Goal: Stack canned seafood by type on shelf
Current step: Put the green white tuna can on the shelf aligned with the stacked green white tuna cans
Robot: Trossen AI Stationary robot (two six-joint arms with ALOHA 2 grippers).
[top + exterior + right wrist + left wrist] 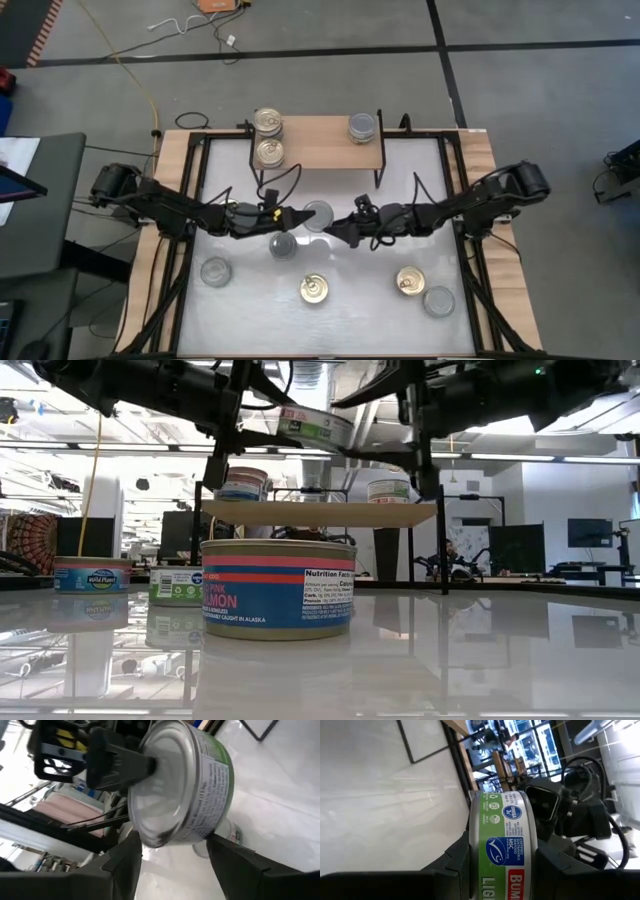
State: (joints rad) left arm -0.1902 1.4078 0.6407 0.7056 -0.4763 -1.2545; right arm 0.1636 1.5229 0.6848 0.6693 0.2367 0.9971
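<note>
My left gripper is shut on a green-labelled silver-lidded can in the air over the middle of the table, in front of the shelf. My right gripper stands open close beside this can; in the right wrist view its fingers flank the can without touching it. On the shelf's left end rest two gold-lidded cans, on its right end a silver-lidded can. More cans sit on the tabletop: silver, gold. My left gripper pinches the can by its two flat ends, one finger on the silver lid and the other on the opposite end. The fingers come level from the table's left. The can hangs nearly flat, clear of the table.
The shelf stands on thin black legs at the table's far middle. A pink-salmon can sits nearest the low camera. The table's wooden rim and black frame bars run along both sides. Free board lies in the shelf's middle.
</note>
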